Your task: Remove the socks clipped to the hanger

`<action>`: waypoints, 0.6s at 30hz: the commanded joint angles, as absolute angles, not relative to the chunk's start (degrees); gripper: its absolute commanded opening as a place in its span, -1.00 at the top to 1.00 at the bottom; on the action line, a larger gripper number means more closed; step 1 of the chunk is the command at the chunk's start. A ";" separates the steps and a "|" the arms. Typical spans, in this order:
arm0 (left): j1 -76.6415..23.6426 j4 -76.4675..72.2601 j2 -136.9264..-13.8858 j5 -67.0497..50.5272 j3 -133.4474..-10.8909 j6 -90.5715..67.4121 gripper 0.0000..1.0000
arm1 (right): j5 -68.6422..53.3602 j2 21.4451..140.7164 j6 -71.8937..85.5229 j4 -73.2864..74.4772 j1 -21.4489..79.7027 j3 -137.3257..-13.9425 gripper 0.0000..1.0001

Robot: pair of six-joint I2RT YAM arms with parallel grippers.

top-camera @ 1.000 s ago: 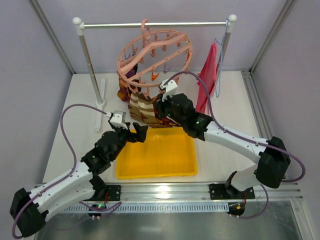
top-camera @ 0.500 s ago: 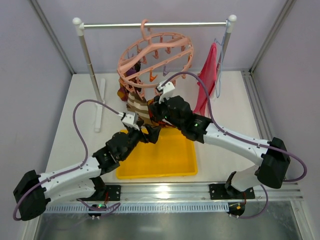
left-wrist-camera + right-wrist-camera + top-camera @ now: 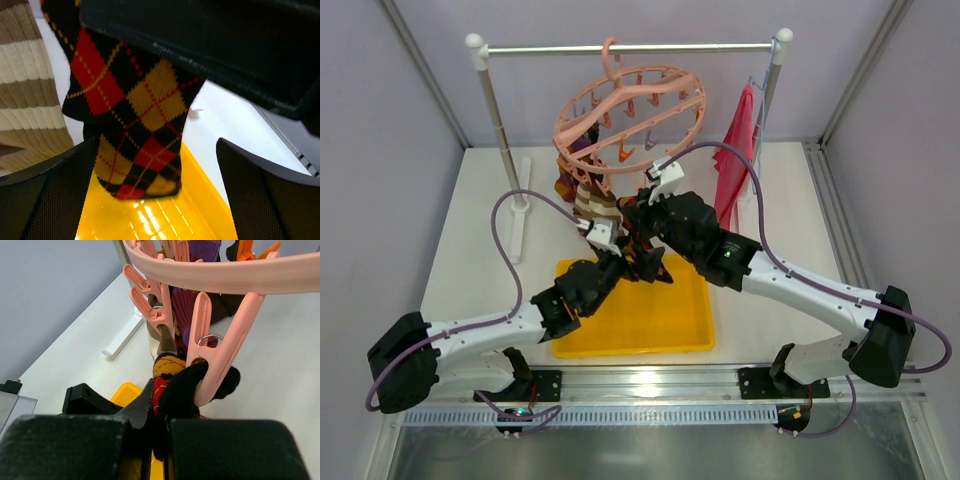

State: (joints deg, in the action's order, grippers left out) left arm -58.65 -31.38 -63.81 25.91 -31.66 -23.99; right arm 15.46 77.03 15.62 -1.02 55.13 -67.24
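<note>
The salmon-pink ring hanger (image 3: 630, 112) hangs by its hook from the rail. One of its pegs (image 3: 220, 352) still clips the black cuff of the dark argyle sock (image 3: 182, 385). My right gripper (image 3: 638, 226) is shut on that sock just below the peg (image 3: 161, 412). The sock's toe end (image 3: 135, 120) dangles over the yellow tray between the wide-open fingers of my left gripper (image 3: 155, 195), touching neither clearly. A brown-cream striped sock (image 3: 592, 205) and a maroon-purple sock (image 3: 189, 305) hang from other pegs to the left.
A yellow tray (image 3: 670, 325) lies below the socks in front of the arms. A plain pink-red cloth (image 3: 733, 165) hangs at the rail's right post. The rail's left post (image 3: 500, 130) and its white foot stand at the back left.
My left arm has swung right and forward, bringing its open gripper up under the argyle sock. The right gripper has kept its hold; the hanger has tilted slightly.
</note>
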 commanded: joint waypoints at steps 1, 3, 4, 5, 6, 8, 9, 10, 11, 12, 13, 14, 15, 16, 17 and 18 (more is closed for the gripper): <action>-59.24 -37.44 -66.44 29.79 -34.63 -23.82 -0.99 | 16.00 75.32 16.52 -1.06 55.55 -66.89 0.90; -59.24 -39.36 -67.84 30.32 -34.63 -23.99 -0.99 | 16.00 75.06 16.26 -0.53 55.55 -66.62 0.90; -59.33 -39.90 -68.46 31.11 -34.80 -23.99 -0.99 | 15.82 74.97 16.17 -0.53 55.46 -66.53 0.90; -59.33 -40.25 -68.99 31.37 -34.98 -23.91 -0.99 | 16.69 74.62 16.00 -0.35 55.55 -66.36 0.90; -59.33 -40.43 -69.78 31.81 -35.24 -23.82 -0.99 | 16.87 74.53 15.91 -0.35 55.55 -66.18 0.90; -59.41 -40.17 -70.57 32.17 -36.30 -23.56 -0.99 | 16.88 74.01 15.65 -0.44 55.55 -65.83 0.90; -59.50 -39.99 -71.10 32.17 -36.56 -23.47 -0.95 | 16.88 73.83 15.64 -0.35 55.46 -65.57 0.90; -59.59 -39.90 -71.45 32.08 -37.00 -23.29 -0.84 | 17.14 73.74 15.64 -0.35 55.55 -65.65 0.90; -59.85 -40.16 -71.80 32.25 -37.09 -23.20 -0.69 | 17.31 73.57 15.56 -0.35 55.46 -65.39 0.90; -60.03 -40.25 -71.89 32.52 -37.09 -23.03 -0.38 | 17.40 73.39 15.47 -0.35 55.46 -65.30 0.90; -60.29 -40.60 -72.33 32.78 -37.09 -22.77 -0.26 | 17.40 73.30 15.47 -0.35 55.55 -65.30 0.90; -60.47 -40.61 -72.33 32.96 -37.09 -22.33 -0.17 | 17.66 73.04 15.47 -0.35 55.46 -64.95 0.89; -60.56 -40.61 -72.60 32.87 -37.18 -22.24 -0.06 | 17.93 72.86 15.56 -0.35 55.55 -64.78 0.89; -60.56 -40.43 -72.95 32.78 -37.18 -22.24 0.02 | 17.76 72.69 15.56 -0.35 55.55 -64.69 0.89; -60.64 -40.26 -73.12 32.61 -37.26 -22.15 0.12 | 17.67 72.51 15.56 -0.35 55.55 -64.51 0.89; -60.64 -40.17 -73.56 32.35 -37.61 -21.80 0.33 | 17.14 72.07 15.64 -0.35 55.55 -64.08 0.89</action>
State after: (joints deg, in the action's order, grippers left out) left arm -60.77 -37.08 -72.51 29.87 -35.09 -23.11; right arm 18.50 74.78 15.33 0.67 54.59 -64.64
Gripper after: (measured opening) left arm 0.431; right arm 0.055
